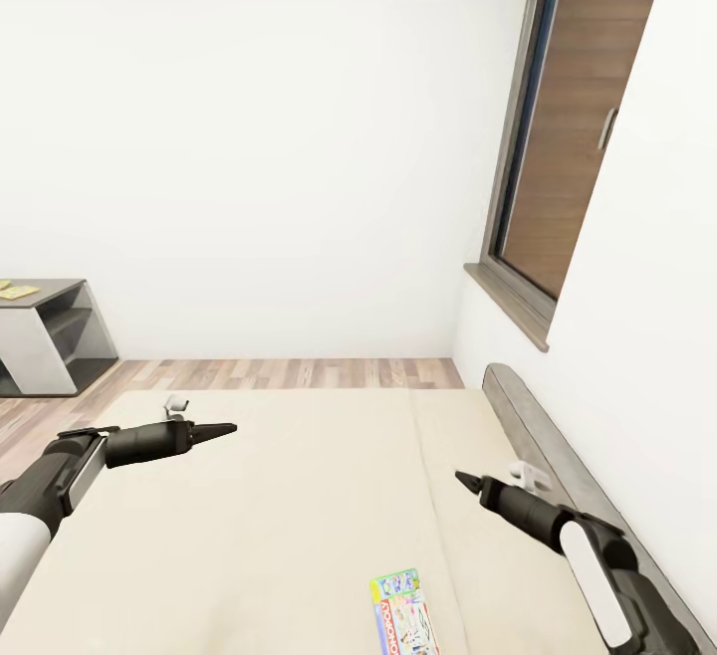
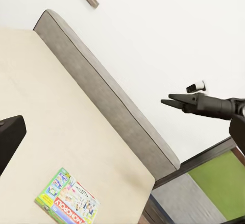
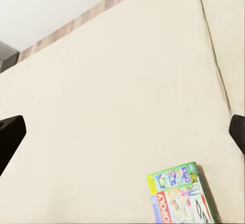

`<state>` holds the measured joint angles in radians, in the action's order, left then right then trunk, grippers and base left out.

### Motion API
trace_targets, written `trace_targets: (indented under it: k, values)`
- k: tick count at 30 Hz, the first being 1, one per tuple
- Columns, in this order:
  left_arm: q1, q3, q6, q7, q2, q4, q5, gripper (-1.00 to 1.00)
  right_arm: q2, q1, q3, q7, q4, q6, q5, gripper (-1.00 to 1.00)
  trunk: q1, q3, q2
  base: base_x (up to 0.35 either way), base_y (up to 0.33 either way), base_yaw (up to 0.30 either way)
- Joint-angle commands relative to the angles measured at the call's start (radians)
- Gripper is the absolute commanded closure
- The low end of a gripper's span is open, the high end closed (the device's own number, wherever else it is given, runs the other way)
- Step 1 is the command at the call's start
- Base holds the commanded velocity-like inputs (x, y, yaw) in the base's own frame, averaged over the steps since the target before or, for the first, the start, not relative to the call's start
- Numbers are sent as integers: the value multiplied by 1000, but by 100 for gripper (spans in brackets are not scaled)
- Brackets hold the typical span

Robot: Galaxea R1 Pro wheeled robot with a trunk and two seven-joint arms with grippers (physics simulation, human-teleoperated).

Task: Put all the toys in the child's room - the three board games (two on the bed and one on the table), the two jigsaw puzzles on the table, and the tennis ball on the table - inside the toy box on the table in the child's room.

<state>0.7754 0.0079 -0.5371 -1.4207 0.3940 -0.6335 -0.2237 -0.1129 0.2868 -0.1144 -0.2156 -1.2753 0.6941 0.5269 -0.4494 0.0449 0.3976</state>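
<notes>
A green-edged board game with busy print lies flat on the beige mattress of the bed, near its front edge. It also shows as the same board game in the left wrist view and as the game box in the right wrist view. My left gripper hovers over the left part of the mattress, open and empty. My right gripper hangs above the right part, up and to the right of the game, open and empty; from the left wrist it appears as the right gripper. The toy box is out of view.
The grey headboard runs along the right wall under a dark-framed window. A low grey shelf unit with flat coloured things on top stands at the far left. Wood plank floor lies beyond the bed.
</notes>
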Motion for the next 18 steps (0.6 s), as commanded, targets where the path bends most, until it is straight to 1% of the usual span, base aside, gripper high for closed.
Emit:
trace_targets:
  k: [1,3,6,7,12,13,16,18]
  values:
    - [1,0,-11,-3,0,0,-2,-100,2,10,-1,27,17,15,-1,-100,-1,2,2,0,0,0]
    - [1,0,-11,-3,0,0,-2,-100,3,16,-1,46,29,20,-2,-100,-1,2,2,0,0,0]
    - [1,0,-11,-3,0,0,-2,-100,5,22,12,71,41,24,-3,-100,-1,2,2,0,0,0]
    - [1,0,-11,-3,0,0,-2,-100,8,23,26,78,45,24,-4,-100,-1,2,2,0,0,0]
    - [1,0,-10,-4,0,0,-2,-100,14,26,62,90,51,24,-7,-100,-1,2,2,0,0,0]
    - [1,0,-9,-5,0,-2,-2,-100,17,32,73,93,53,25,-5,-100,-1,2,2,0,0,0]
    - [1,0,-9,-6,-2,-2,-2,-100,32,40,82,94,54,29,-6,-100,-1,2,2,0,0,0]
    - [1,0,-9,-6,-2,-6,-3,-100,47,46,99,96,55,32,-11,-100,-1,2,2,0,0,0]
